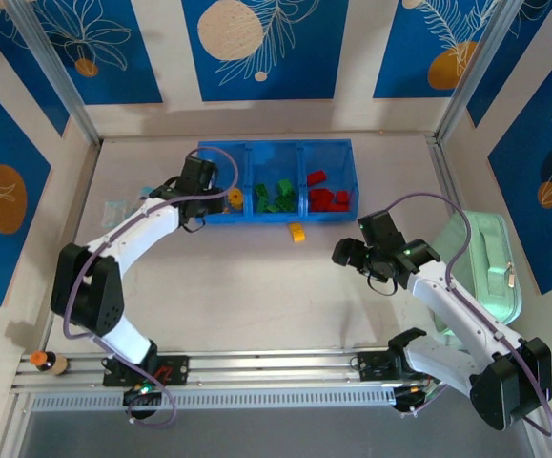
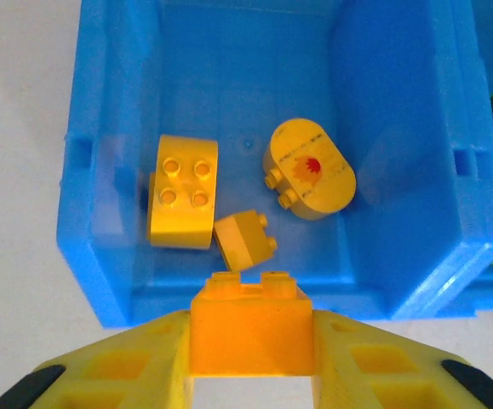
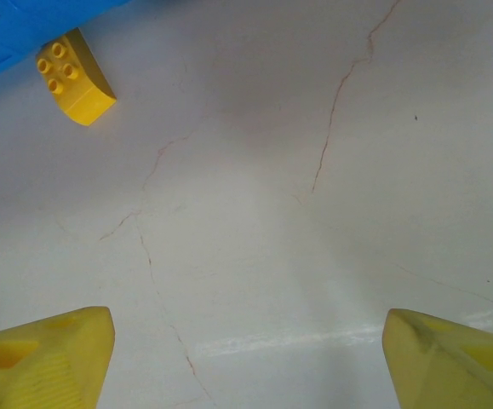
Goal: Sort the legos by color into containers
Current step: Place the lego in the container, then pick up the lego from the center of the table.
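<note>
My left gripper [image 2: 250, 349] is shut on a yellow-orange lego [image 2: 250, 328], held just over the near wall of the tray's left container [image 2: 101, 256]. Three yellow legos lie inside that compartment: a four-stud brick [image 2: 183, 192], a small tilted one [image 2: 246, 240] and a rounded one with a red print [image 2: 310, 169]. From above, the left gripper [image 1: 199, 186] hangs at the blue tray [image 1: 337, 148]; green legos [image 1: 277, 196] fill the middle compartment and red legos [image 1: 329, 196] the right. One yellow lego [image 1: 297, 232] [image 3: 74, 77] lies on the table before the tray. My right gripper [image 3: 246, 358] [image 1: 352, 253] stands open over bare table.
A mint-green zippered case [image 1: 480, 267] lies at the right edge beside the right arm. A pale blue packet [image 1: 115, 208] rests left of the tray. Walls enclose the table on three sides, and a rail [image 1: 276, 367] runs along the near edge.
</note>
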